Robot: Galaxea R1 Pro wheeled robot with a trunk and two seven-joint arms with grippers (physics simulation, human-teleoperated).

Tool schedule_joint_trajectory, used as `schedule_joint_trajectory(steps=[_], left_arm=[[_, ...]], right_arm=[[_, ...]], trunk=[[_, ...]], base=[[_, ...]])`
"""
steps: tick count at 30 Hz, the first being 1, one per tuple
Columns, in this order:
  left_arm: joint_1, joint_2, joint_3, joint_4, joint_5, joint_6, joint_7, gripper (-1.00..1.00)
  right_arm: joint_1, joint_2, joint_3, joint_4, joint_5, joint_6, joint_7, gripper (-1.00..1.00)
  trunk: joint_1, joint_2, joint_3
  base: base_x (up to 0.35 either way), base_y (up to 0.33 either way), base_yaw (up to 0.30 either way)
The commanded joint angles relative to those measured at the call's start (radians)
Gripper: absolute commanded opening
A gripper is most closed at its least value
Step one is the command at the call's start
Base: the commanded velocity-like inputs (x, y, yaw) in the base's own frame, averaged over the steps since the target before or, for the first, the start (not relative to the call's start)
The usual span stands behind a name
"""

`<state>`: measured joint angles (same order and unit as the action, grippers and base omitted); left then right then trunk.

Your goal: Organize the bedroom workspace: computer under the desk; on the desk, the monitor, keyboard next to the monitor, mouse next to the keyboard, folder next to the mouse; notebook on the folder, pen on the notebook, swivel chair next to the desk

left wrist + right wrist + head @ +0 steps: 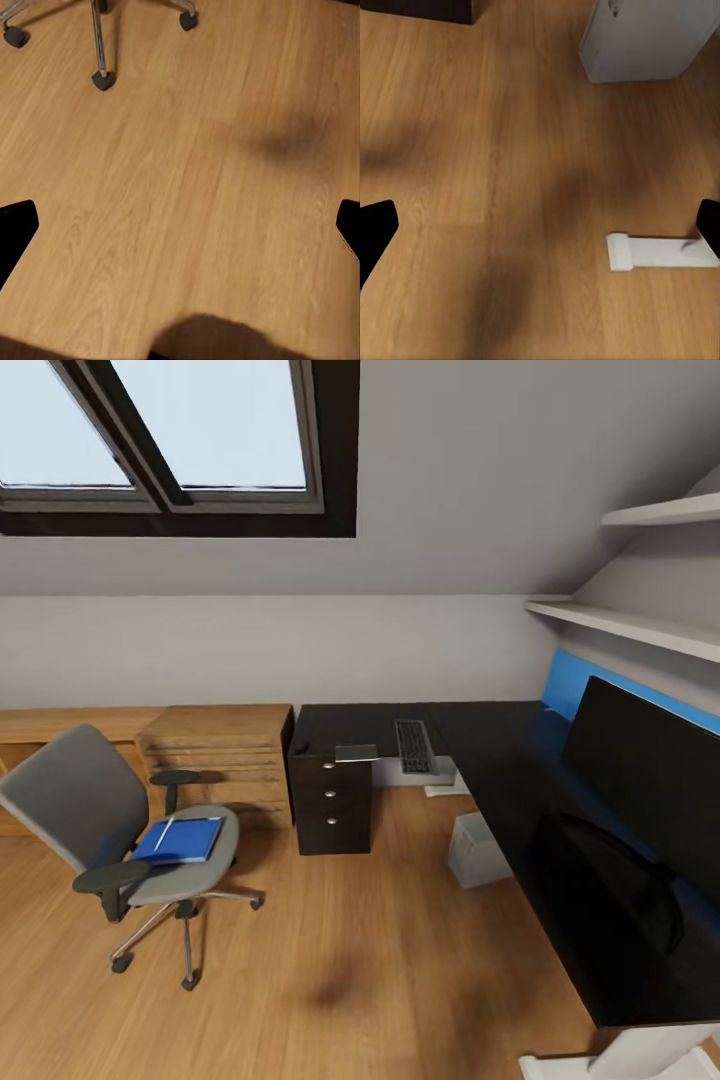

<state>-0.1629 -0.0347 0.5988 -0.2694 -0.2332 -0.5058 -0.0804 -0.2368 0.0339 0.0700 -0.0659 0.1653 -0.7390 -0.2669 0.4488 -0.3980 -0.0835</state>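
The grey swivel chair [85, 800] stands at the left, away from the desk, with the blue folder [185, 842] on its seat and a thin pale pen [162, 834] lying across the folder. The black L-shaped desk [500, 760] carries the keyboard [414, 746], the greyish notebook [356, 753] and, along its right wing, the monitor [650, 770]. The silver-grey computer [478, 850] sits on the floor under the desk. The mouse is too dark to make out on the black top. My left gripper [180, 225] and right gripper [540, 225] both hang open over bare wooden floor.
A black drawer unit [333, 805] stands under the desk's left end, with low wooden shelving [220, 755] beside it. White wall shelves [640, 625] hang above the monitor. The chair's castors [103, 79] show near my left gripper; the desk leg's white foot [660, 251] and the computer [649, 37] near my right.
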Motion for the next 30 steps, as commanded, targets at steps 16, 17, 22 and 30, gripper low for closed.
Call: schedule_joint_trajectory(steps=[16,17,22,30], left_arm=[[-0.001,-0.001,0.008,0.02,-0.005,-0.003,-0.007,1.0],[-0.001,-0.001,0.008,0.024,-0.005,-0.003,-0.007,1.0],[-0.001,-0.001,0.007,0.036,-0.005,-0.003,-0.007,1.0],[-0.001,-0.001,0.008,0.04,-0.005,-0.003,-0.007,1.0]], right_arm=[[-0.001,-0.002,0.007,0.001,0.005,0.0,-0.01,1.0],[-0.001,-0.001,0.007,0.001,0.005,0.0,-0.01,1.0],[-0.001,0.0,0.007,0.001,0.005,0.0,-0.011,1.0],[-0.001,0.0,0.007,0.001,0.005,0.0,-0.011,1.0]], trunk=[[0.001,-0.002,-0.002],[0.001,-0.002,-0.002],[0.001,-0.002,-0.002],[0.001,-0.002,-0.002]], base=[[0.333,0.024,0.0],[0.333,0.002,0.0],[0.333,0.032,0.0],[0.333,0.104,0.0]])
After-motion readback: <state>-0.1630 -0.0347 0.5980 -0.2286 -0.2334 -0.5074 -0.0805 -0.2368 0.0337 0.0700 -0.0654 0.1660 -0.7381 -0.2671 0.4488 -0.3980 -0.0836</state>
